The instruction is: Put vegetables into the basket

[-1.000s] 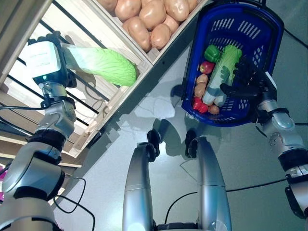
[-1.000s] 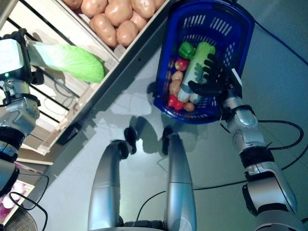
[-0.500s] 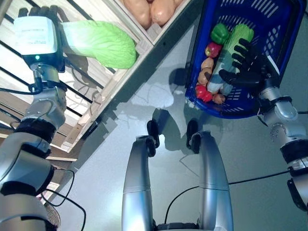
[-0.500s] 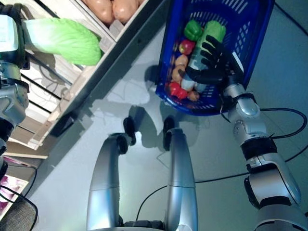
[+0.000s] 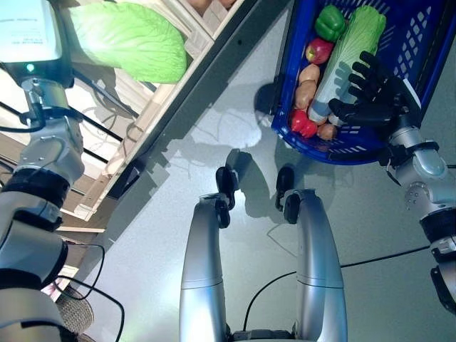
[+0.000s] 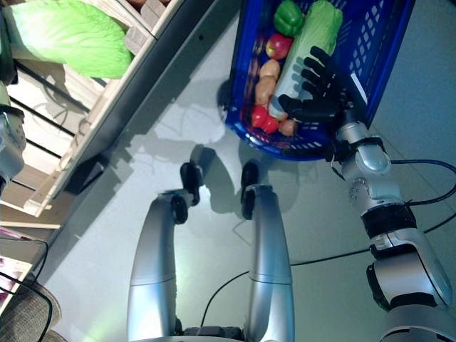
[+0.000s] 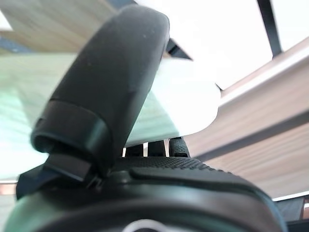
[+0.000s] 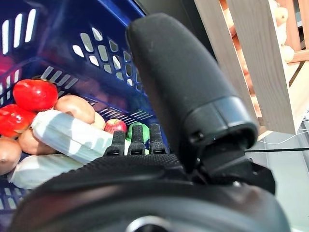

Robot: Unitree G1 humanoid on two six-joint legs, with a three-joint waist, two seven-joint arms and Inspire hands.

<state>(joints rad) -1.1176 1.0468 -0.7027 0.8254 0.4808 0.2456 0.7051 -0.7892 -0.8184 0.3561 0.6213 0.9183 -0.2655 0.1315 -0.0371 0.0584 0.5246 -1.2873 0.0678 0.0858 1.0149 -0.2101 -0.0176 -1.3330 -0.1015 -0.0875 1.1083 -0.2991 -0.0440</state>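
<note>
A pale green cabbage (image 5: 132, 39) lies on the wooden shelf at the upper left. My left hand (image 7: 111, 82) is closing on its white stem end. At the upper right stands the blue basket (image 5: 420, 43). It holds another cabbage (image 5: 353, 43), a green pepper (image 5: 329, 21), a red apple (image 5: 318, 51), potatoes (image 5: 306, 82) and red peppers (image 5: 303, 122). My right hand (image 5: 370, 100) reaches over the basket's near rim with straight, spread fingers above the vegetables, and the basket rests on the floor.
A slatted wooden shelf (image 5: 164, 107) runs diagonally from the lower left to the top middle, with a dark edge rail (image 5: 214, 68). Grey floor lies between shelf and basket. A wicker basket (image 5: 71, 313) shows at the lower left corner.
The whole picture has shifted, so the camera moved; the crate of potatoes has slid out at the top. The left hand is closing on the cabbage on the shelf, and the right hand stays at the basket.
</note>
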